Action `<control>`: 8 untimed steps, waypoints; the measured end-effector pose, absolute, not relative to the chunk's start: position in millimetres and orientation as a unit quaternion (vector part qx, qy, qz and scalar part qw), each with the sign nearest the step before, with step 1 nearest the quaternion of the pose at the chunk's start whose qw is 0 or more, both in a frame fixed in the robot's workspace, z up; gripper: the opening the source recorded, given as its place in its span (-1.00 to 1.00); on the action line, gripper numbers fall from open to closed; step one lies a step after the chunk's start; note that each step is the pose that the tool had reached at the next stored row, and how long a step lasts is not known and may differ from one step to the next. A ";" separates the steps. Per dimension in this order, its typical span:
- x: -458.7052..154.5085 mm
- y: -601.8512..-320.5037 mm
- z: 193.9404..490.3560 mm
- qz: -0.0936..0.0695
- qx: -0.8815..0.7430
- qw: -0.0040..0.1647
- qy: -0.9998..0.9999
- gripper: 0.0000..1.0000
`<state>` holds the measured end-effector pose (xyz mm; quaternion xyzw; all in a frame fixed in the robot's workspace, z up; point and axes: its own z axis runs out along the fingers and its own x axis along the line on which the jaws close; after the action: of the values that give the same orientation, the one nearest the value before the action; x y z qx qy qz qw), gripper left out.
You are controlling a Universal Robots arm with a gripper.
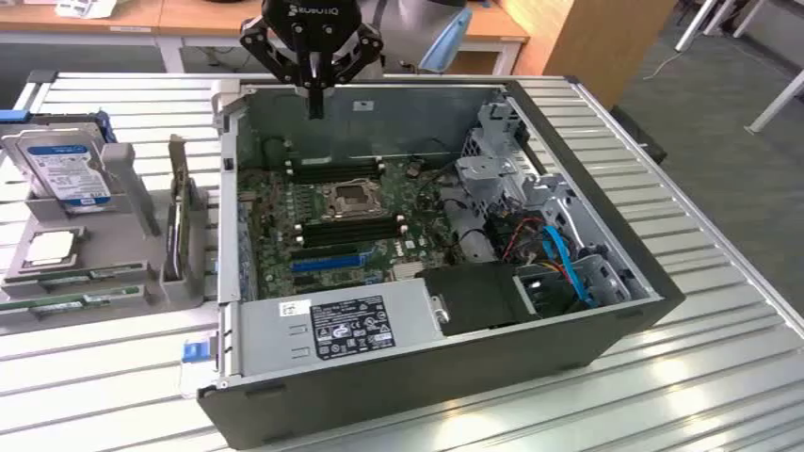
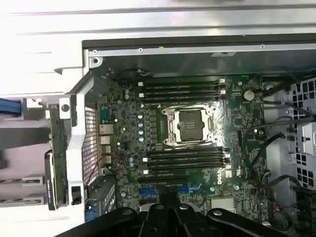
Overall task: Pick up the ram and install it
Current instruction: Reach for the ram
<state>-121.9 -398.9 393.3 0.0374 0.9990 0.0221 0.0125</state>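
Two ram sticks, thin and green, lie in a grey holder at the exterior view's lower left, one (image 1: 90,274) just behind the other (image 1: 73,303). My gripper (image 1: 314,105) hangs over the far wall of the open computer case (image 1: 415,377), well away from them. Its fingers are shut together and hold nothing. In the wrist view the gripper (image 2: 170,222) looks down on the motherboard (image 2: 237,123). Empty black memory slots (image 2: 182,89) run on both sides of the processor socket (image 2: 190,126), and the same slots (image 1: 349,229) also show in the exterior view.
The grey holder also carries a silver hard drive (image 1: 63,169) with a blue label, an upright expansion card (image 1: 176,221) and a processor chip (image 1: 51,247). A power supply (image 1: 339,325) and blue cables (image 1: 566,268) crowd the case's near side. Everything stands on a slatted metal table (image 1: 703,377).
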 end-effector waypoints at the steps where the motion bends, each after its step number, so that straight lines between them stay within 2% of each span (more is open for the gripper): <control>1: -121.9 -398.9 393.3 0.022 0.037 0.012 0.999 -0.80; 8: -122.9 -398.8 393.3 0.022 0.037 0.012 0.999 -0.80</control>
<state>-122.9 -398.8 393.3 0.0375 0.9990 0.0221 0.0125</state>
